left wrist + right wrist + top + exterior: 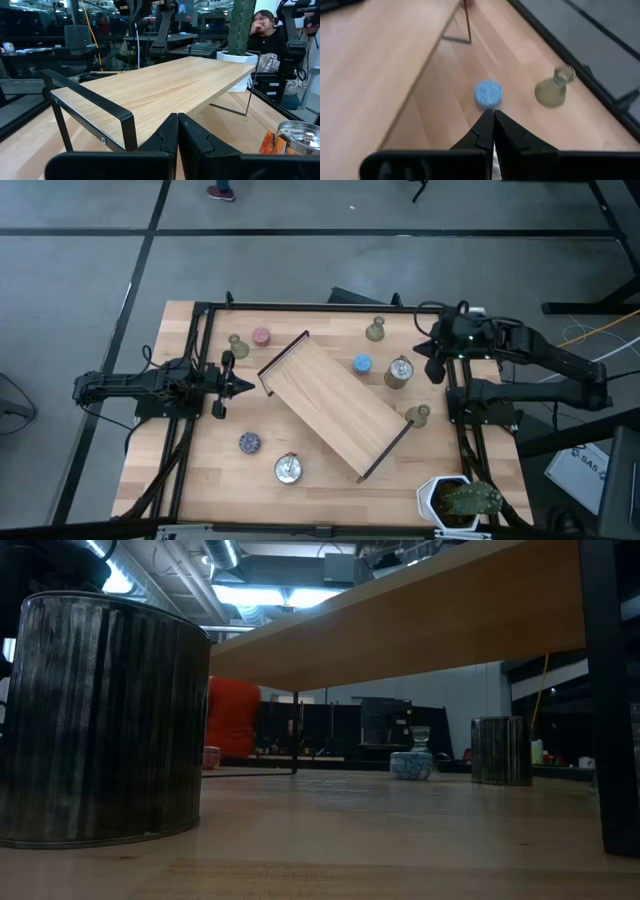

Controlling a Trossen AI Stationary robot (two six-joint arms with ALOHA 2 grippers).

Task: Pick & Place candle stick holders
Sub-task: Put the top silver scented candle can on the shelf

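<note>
Around your wooden tray (pixel 335 406) the candle stick holders sit scattered on the table (pixel 200 480), none on its top, so nothing looks placed yet. Your right gripper (pixel 493 117) hangs above the silver holder (pixel 398 372), aimed at the blue holder (pixel 488 93), fingers pressed together and empty. Your left gripper (pixel 177 125) waits at the tray's end, likewise closed on nothing.

Wooden table (pixel 200 480), tray (pixel 335 405), eight candle stick holders (pixel 362 364), potted plant (pixel 460 500)
</note>
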